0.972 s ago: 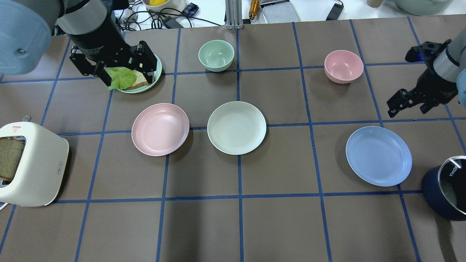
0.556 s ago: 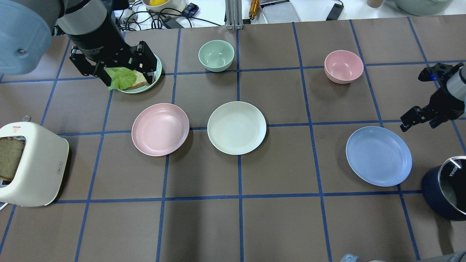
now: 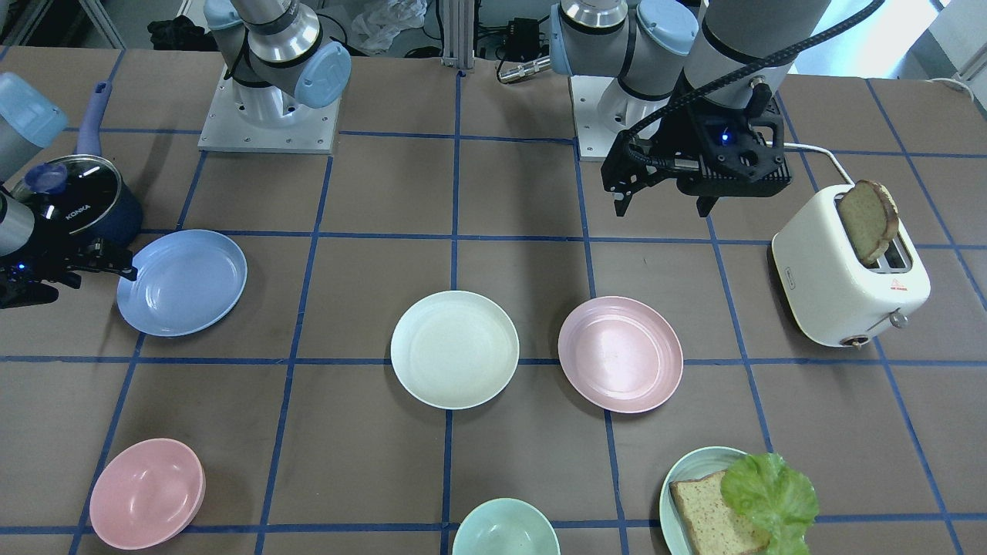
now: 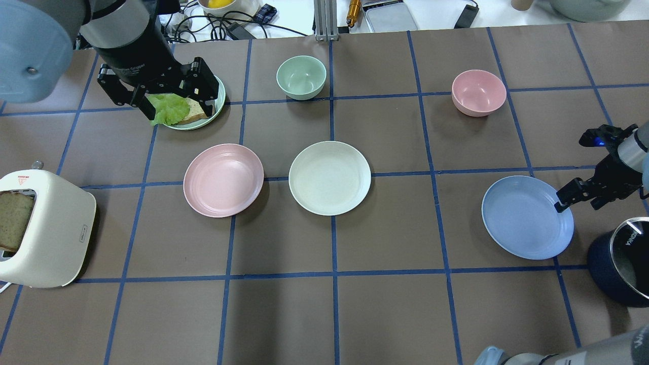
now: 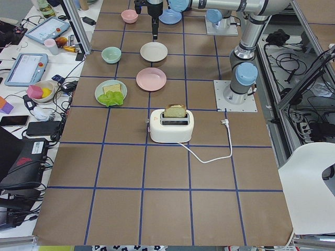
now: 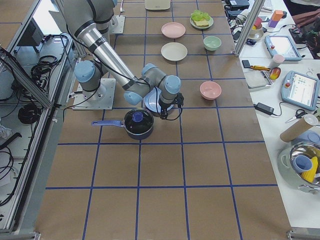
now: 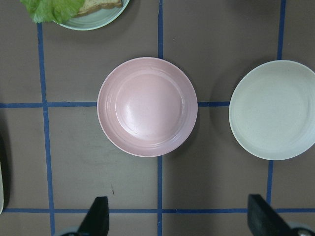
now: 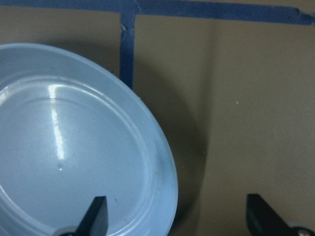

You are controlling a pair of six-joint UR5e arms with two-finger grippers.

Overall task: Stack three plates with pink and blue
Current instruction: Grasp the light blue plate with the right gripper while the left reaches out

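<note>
Straddling the rim of the light blue plate [image 4: 522, 218] on the side nearest the dark pot [image 4: 621, 263], the right tool [image 4: 575, 202] hangs wide open and empty. The plate lies flat on the desk [image 4: 395, 304], well apart from the cream plate [image 4: 329, 177] and pink plate [image 4: 223, 180]. Those two lie side by side at the centre, close but not touching.

All three look like thin, stiff plastic: probably light, hard to break, and likely to slide if nudged. The raised rim seems the only sound hold, pinched with one finger inside and one outside.

Only the right wrist camera shows the rim passing between the spread fingers, one over the plate's floor and one over bare desk. The overhead shows merely a tool at the plate's edge, though it gives the full layout. How close the fingers are to the desk cannot be told. The left tool [image 4: 170, 104] hovers open with nothing in it, and its wrist camera looks straight down on the pink plate.
</note>
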